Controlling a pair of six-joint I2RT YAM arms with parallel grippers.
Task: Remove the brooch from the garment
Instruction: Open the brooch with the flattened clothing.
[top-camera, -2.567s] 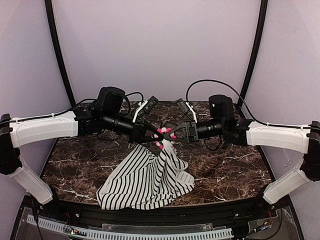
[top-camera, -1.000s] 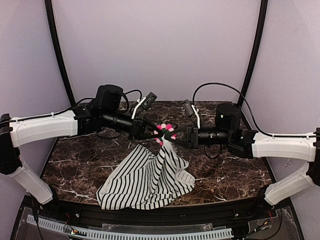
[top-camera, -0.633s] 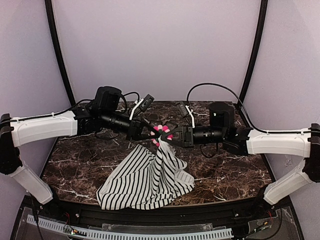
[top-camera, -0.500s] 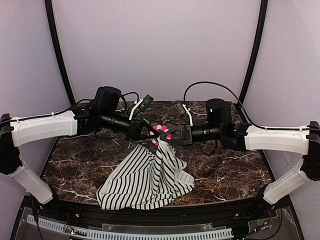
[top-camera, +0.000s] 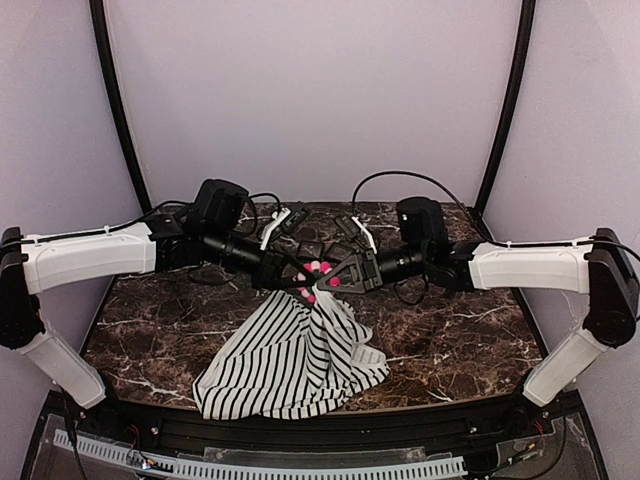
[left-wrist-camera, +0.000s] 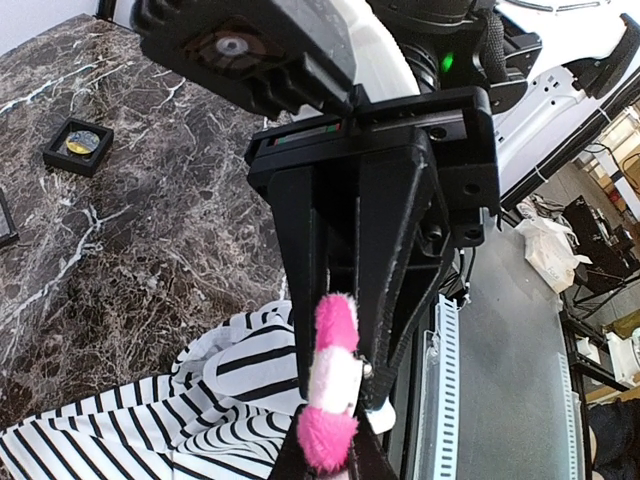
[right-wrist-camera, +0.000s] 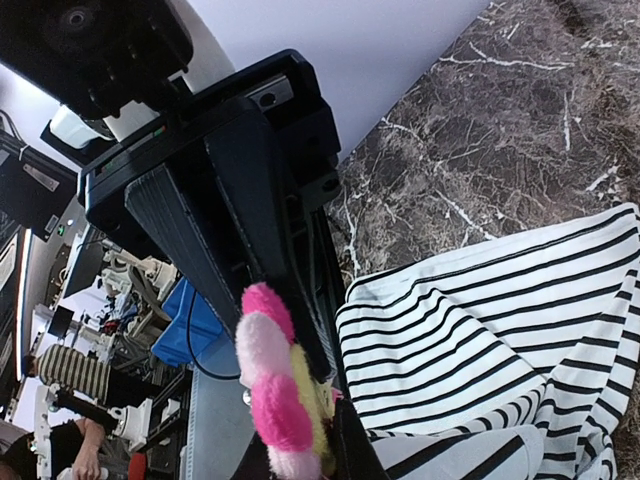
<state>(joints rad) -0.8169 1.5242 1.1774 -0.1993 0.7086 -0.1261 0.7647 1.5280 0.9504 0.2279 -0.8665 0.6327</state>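
Observation:
The brooch (top-camera: 318, 276), a fluffy pink and white flower, is held above the table where both grippers meet. My left gripper (top-camera: 303, 272) comes in from the left and my right gripper (top-camera: 336, 276) from the right. Both are shut on it, from opposite sides. In the left wrist view the brooch (left-wrist-camera: 331, 384) shows edge-on, its lower petal between my own fingertips. In the right wrist view the brooch (right-wrist-camera: 272, 386) shows its yellow back. The striped garment (top-camera: 290, 360) hangs from the brooch down to the table. Whether either gripper also pinches cloth I cannot tell.
A small black square frame (left-wrist-camera: 78, 146) lies on the dark marble table (top-camera: 460, 330) behind the arms. A white slotted rail (top-camera: 300, 465) runs along the near edge. The garment's hem spreads over the front middle.
My right arm has swung toward the back and its wrist has turned. The brooch has shifted slightly left and down. My left arm has barely moved, and both grips have held.

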